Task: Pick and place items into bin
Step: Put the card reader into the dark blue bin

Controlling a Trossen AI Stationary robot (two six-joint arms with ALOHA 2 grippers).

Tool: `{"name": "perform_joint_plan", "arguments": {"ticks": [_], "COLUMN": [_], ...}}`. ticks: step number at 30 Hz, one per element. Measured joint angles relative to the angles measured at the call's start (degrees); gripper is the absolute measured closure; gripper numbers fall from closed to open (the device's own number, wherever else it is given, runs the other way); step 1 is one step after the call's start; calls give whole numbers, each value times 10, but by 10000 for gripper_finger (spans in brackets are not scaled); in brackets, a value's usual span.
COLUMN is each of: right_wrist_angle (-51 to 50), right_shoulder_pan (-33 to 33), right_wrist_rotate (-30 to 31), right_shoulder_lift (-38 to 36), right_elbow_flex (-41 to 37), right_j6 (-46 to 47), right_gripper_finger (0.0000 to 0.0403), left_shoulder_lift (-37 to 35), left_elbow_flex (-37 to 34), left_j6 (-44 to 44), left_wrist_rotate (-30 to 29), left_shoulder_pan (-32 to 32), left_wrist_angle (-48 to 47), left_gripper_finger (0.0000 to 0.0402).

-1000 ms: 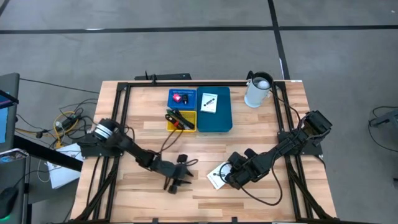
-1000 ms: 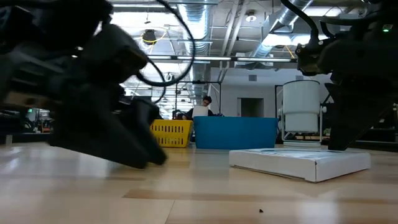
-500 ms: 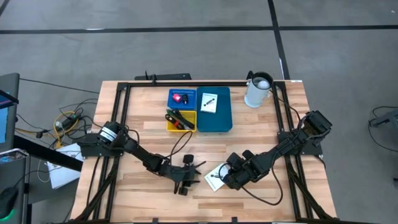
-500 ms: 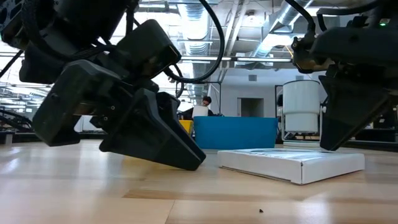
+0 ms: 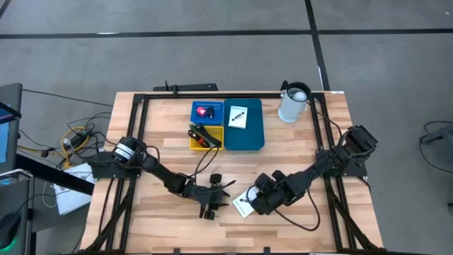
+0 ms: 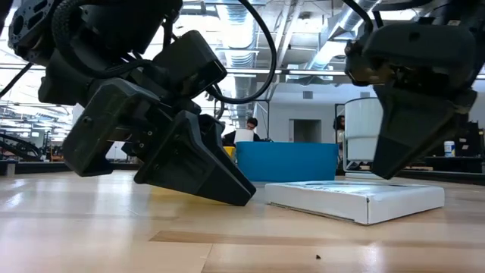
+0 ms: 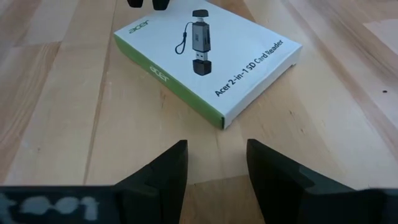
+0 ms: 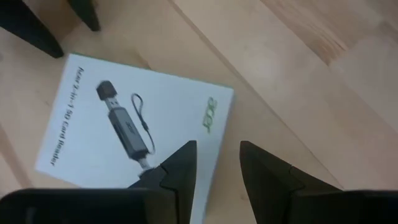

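Note:
A flat white card-reader box lies on its broad face on the wooden table, between my two grippers. My left gripper is open, low over the table just left of the box and pointing at its green-edged corner without touching it. My right gripper is open and points steeply down at the box's right side. At the far middle, a blue bin holds a white card, a yellow bin holds pen-like tools, and a small blue tray holds a red piece. My right gripper stands with one finger over the box's edge near the logo, and the other finger off the box over bare table. It comes from above, slanting from the right. Whether a fingertip touches the box I cannot tell.
A white jug stands at the far right corner. A black frame runs along the table's edges. Bare wood lies between the bins and the grippers. In the low view, the room behind shows a seated person.
My left gripper has gone toward the table's right edge, nearing the box, and has turned a little. My right gripper has tilted a little over the box. The box has slid slightly toward the left gripper, staying flat on the table.

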Motion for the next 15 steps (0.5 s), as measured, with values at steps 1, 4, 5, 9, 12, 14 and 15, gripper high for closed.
{"name": "perform_joint_plan", "arguments": {"ticks": [1,4,5,9,12,14,15], "right_wrist_angle": [5,12,12,3,-12,-23,-28], "right_shoulder_pan": [-2,-9,-10,-13,-13,-13,-13], "right_wrist_rotate": [0,0,-1,-4,-23,-32,-35], "right_shoulder_lift": [0,0,0,0,0,0,-1], "right_elbow_flex": [0,0,0,0,0,0,0], "right_j6": [-5,-16,-17,-27,-25,-15,-9], "right_gripper_finger": [285,285,285,285,285,285,285], "left_shoulder_lift": [0,0,0,1,1,1,1], "left_elbow_flex": [0,0,0,-1,-1,-1,-1], "left_j6": [0,1,3,10,10,10,10], "left_wrist_rotate": [0,6,12,19,21,22,22], "left_shoulder_pan": [1,5,6,6,6,6,6], "left_wrist_angle": [0,4,6,16,20,21,21], "left_gripper_finger": [248,248,248,248,248,248,248]}}
